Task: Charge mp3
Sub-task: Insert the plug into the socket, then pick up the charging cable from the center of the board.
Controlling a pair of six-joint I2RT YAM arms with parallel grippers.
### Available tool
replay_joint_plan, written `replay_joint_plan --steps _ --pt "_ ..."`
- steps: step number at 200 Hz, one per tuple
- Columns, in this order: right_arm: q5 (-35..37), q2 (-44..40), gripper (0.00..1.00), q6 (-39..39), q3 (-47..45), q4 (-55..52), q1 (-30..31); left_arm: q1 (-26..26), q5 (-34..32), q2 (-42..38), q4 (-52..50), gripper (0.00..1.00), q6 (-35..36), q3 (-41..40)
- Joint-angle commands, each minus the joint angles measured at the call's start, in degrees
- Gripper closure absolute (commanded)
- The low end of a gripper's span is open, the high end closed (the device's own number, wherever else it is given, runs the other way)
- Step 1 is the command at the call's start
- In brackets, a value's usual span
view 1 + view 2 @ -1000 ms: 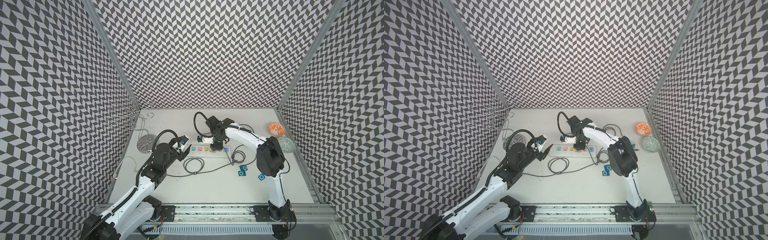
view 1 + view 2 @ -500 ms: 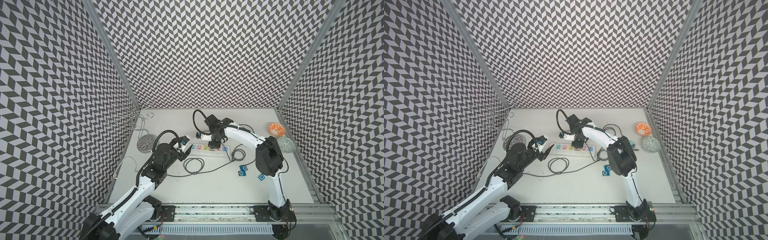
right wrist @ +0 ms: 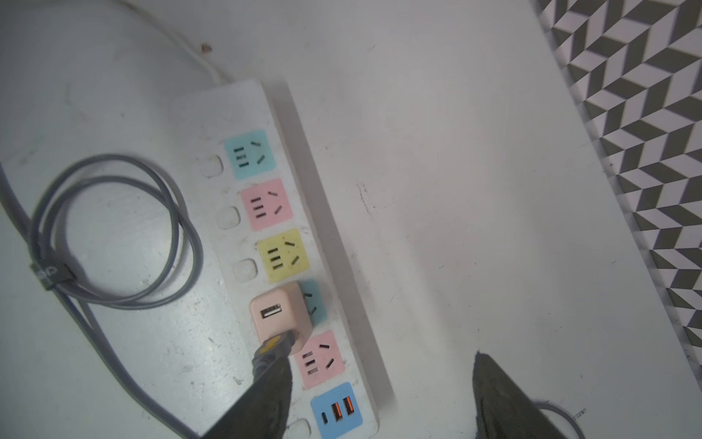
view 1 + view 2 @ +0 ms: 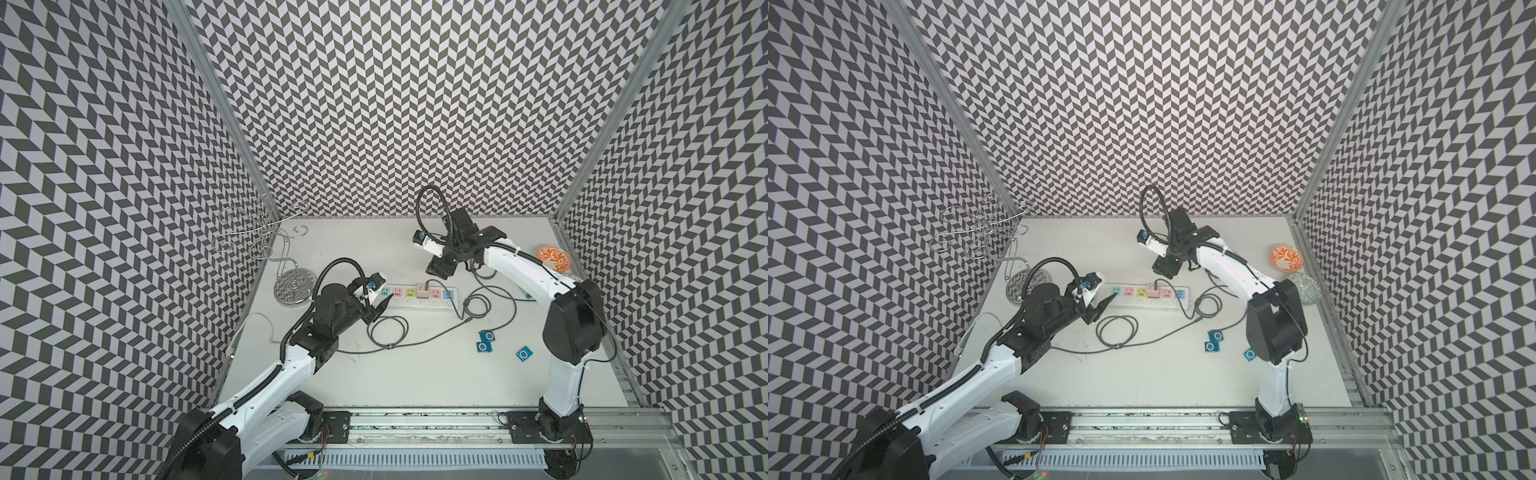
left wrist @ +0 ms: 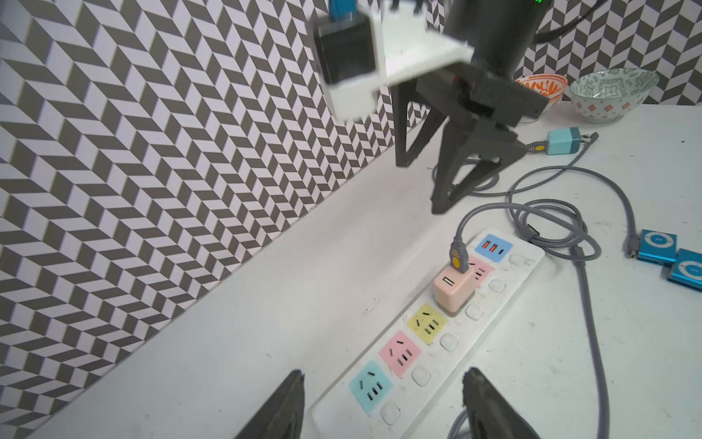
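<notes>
A white power strip (image 4: 415,304) (image 4: 1142,303) (image 5: 437,361) (image 3: 212,125) lies across the table's middle. A pink charger (image 4: 424,292) (image 4: 1153,292) (image 5: 452,292) (image 3: 279,315) sits plugged into it, with a grey cable's plug (image 5: 457,254) in its top. Three blue mp3 players (image 4: 487,336) (image 4: 1215,335) (image 5: 657,247) lie flat to the right, with nothing plugged into them. My right gripper (image 4: 440,270) (image 4: 1165,270) (image 5: 421,186) (image 3: 380,361) hangs open and empty above the charger. My left gripper (image 4: 376,309) (image 4: 1102,307) (image 5: 383,372) is open, held well above the table near the strip's left end.
Grey cable coils (image 4: 388,328) (image 3: 114,228) lie in front of the strip. A teal charger (image 5: 562,140), an orange bowl (image 4: 552,257) and a green patterned bowl (image 4: 1306,286) stand at the back right. A wire rack (image 4: 291,286) stands at the back left.
My right gripper has opened, let go of the pink charger and lifted up and back from the strip. The left arm has moved slightly to the right.
</notes>
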Motion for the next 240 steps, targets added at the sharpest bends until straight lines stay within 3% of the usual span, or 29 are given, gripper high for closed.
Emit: replay_joint_plan --steps 1,18,43,62,81,129,170,240 --pt "-8.9 -8.9 0.26 9.7 -4.2 13.2 -4.7 -2.7 1.8 2.2 1.6 0.34 -1.8 1.6" --pt "-9.2 -14.3 0.25 12.3 -9.4 18.6 -6.5 -5.4 1.8 5.5 2.7 0.34 -1.9 1.9" --pt "-3.9 -20.4 0.19 20.0 -17.2 23.3 -10.2 -7.7 1.9 12.0 5.4 0.35 -3.2 3.3" --pt "-2.3 -23.0 0.20 26.3 -23.8 24.4 -15.4 -7.2 0.0 17.2 8.5 0.36 -10.2 4.2" --pt "-2.0 -24.2 0.23 30.5 -29.6 23.0 -20.4 -7.3 2.3 20.0 10.7 0.37 -12.4 3.9" --pt "-2.0 -19.9 0.30 39.3 -35.1 15.6 -28.0 -7.3 4.6 27.3 13.4 0.39 -14.6 5.2" --pt "-1.9 -18.5 0.40 49.8 -43.0 18.6 -31.2 -7.3 3.0 32.1 16.2 0.39 -15.6 5.6" --pt "2.9 -15.2 0.51 50.0 -47.4 24.2 -31.7 -4.0 0.9 37.9 20.7 0.40 -15.6 7.3"
